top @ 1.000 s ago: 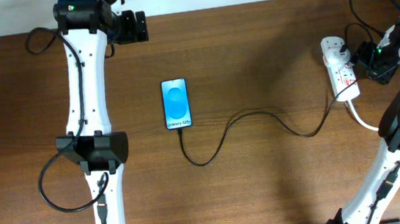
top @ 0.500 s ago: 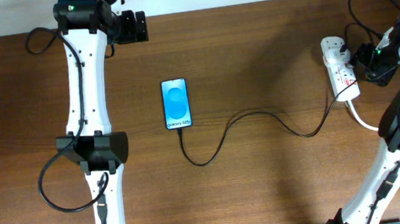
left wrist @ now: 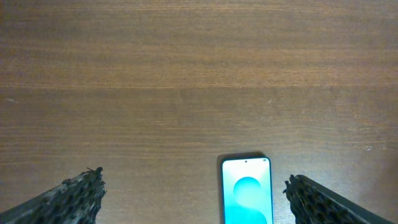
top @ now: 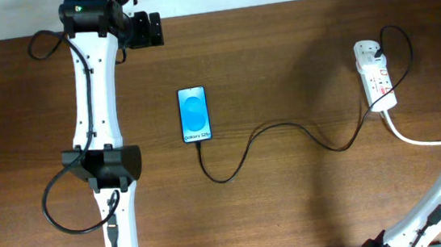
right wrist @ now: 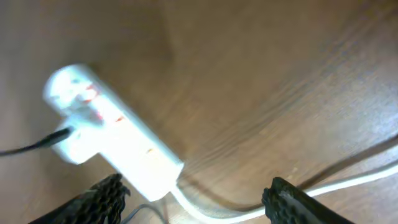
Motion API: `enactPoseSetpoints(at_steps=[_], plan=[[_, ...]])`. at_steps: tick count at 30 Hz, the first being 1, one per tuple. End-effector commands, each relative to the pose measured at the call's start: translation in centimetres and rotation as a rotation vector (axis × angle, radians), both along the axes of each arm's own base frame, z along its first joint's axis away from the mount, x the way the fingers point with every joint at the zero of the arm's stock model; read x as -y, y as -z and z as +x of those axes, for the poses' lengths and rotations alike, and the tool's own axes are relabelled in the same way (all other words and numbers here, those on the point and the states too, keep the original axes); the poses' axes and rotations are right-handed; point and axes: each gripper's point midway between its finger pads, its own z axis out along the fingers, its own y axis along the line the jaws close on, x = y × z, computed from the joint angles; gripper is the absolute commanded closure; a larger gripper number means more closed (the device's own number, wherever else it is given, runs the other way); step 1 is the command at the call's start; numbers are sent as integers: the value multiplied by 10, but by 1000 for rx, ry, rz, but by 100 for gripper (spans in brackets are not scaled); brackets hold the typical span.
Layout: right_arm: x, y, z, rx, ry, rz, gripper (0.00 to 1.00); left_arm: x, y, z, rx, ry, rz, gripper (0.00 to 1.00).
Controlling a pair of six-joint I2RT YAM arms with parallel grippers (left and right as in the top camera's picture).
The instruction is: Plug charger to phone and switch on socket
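Wooden table [top: 296, 67], phone [left wrist: 247, 190] left-wrist, socket [right wrist: 118, 140] right-wrist

Charger [top: 285, 124] joins phone [top: 194, 115] (screen lit) to socket [top: 376, 76].

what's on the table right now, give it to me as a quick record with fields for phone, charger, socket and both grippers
phone: flat on the table, screen up, lit blue
charger: black cable, tip at the phone's bottom edge, other end at the socket
socket: white strip near the table's right edge, white cord trailing off; switch state unreadable
left gripper: open, empty, apart from the phone
right gripper: open, empty, raised to the right of the socket; view blurred
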Motion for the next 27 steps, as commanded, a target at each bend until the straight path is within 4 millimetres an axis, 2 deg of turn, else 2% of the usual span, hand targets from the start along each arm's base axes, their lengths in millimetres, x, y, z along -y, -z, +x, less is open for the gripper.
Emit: enactPoseSetpoints(at_steps=[1,6,8,10,14,20,21,24,27], plan=[[-25,-80,11,156,-96,-88,24,-4,-8,1,21,-12,9,1],[-69,-171,3,314,-184,-213,24,-4,-8,1,21,-12,9,1],[-87,-196,1,372,-218,-254,22,-4,-8,1,21,-12,9,1],[-118,-227,-4,439,-286,-299,20,-4,-8,1,21,-12,9,1],[-179,-269,-16,547,-402,-341,16,-4,-8,1,21,-12,9,1],[-263,-307,-37,677,-587,-343,8,-4,-8,1,21,-11,8,1],[-270,-308,-38,685,-603,-341,2,-4,-8,1,21,-12,9,1],[-294,-312,-42,710,-665,-323,2,-4,-8,1,21,-12,9,1],[-307,-311,-41,713,-699,-308,2,-4,-8,1,21,-12,9,1]])
